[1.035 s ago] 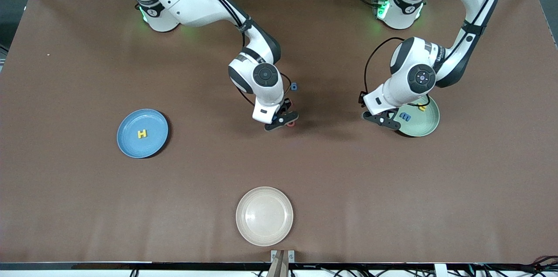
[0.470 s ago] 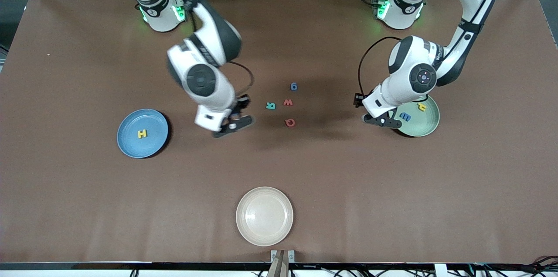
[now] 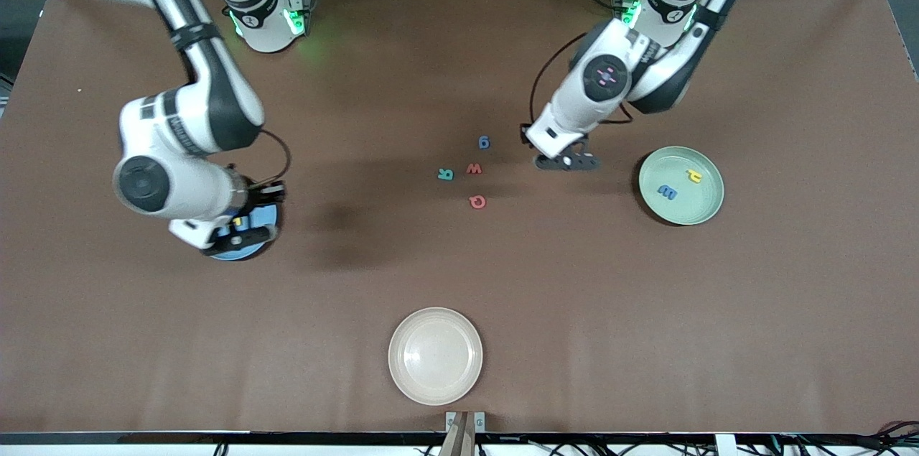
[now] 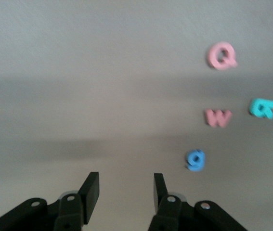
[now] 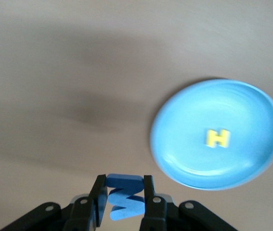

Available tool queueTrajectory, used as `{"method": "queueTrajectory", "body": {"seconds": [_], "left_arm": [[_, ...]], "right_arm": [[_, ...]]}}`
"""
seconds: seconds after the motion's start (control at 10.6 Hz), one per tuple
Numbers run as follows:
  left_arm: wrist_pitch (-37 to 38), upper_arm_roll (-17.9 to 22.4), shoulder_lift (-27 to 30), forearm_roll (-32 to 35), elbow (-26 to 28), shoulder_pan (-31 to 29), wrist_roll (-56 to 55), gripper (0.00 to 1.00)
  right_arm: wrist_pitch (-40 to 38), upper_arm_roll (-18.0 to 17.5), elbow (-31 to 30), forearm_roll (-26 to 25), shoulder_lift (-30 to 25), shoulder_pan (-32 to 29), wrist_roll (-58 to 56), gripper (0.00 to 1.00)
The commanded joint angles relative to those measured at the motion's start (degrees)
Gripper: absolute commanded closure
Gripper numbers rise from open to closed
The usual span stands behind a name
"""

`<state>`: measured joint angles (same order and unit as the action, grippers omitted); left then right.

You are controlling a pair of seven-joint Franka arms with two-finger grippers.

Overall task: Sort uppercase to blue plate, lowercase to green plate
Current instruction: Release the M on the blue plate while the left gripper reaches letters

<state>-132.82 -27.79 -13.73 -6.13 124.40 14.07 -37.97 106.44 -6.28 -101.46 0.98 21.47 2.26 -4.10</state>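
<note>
Blue M sits clamped in right gripper over blue plate; left gripper, jaws parted and empty, hangs over bare table near g.

Even overhead light, soft arm shadows on the brown table, mild sheen on the cream-white plate, both wrist views washed pale and softly blurred

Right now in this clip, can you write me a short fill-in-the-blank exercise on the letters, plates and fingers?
1. The right gripper fingers are shut on a blue letter ___.
2. The yellow H lies on the ___ plate.
3. The green plate holds ___ letters.
4. The left gripper fingers stand ___ over bare table.

Missing words: M; blue; two; open
</note>
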Motion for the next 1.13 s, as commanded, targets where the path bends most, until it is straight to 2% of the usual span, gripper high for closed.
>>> {"method": "queueTrajectory", "body": {"seconds": [0.0, 0.19, 0.28, 0.38, 0.47, 0.75, 1.03], "left_arm": [[-2.1, 3.4, 0.5, -1.0, 0.8, 6.9, -5.7, 0.46], [-6.6, 3.5, -1.8, -0.9, 0.9, 10.7, -11.1, 0.46], [-8.8, 3.9, -3.3, -0.8, 0.8, 12.6, -13.2, 0.46], [-10.3, 4.1, -4.5, -0.2, 0.8, 13.9, -14.1, 0.46], [-11.0, 4.2, -5.5, 2.9, 0.5, 14.8, -16.0, 0.46], [-11.9, 5.5, -9.8, 13.0, -2.1, 16.6, -23.9, 0.46], [-12.2, 6.4, -11.8, 13.6, -4.2, 17.4, -24.0, 0.47]], "right_arm": [[4.8, 4.2, -6.3, 0.8, -1.3, -1.2, -5.4, 1.0], [10.9, 6.4, -9.3, 0.9, -0.1, -1.5, -7.1, 1.0], [11.5, 6.8, -9.2, 0.9, 0.7, -1.5, -7.1, 0.92], [11.9, 7.2, -9.3, 0.9, 0.9, -1.6, -7.1, 0.58], [11.9, 7.5, -9.2, 0.9, 0.9, -1.6, -7.1, 0.01], [11.3, 8.0, -8.8, 0.9, -0.7, -1.5, -7.1, 0.0], [11.1, 9.1, -8.1, 1.0, -5.9, -1.5, -6.9, 0.0]]}}
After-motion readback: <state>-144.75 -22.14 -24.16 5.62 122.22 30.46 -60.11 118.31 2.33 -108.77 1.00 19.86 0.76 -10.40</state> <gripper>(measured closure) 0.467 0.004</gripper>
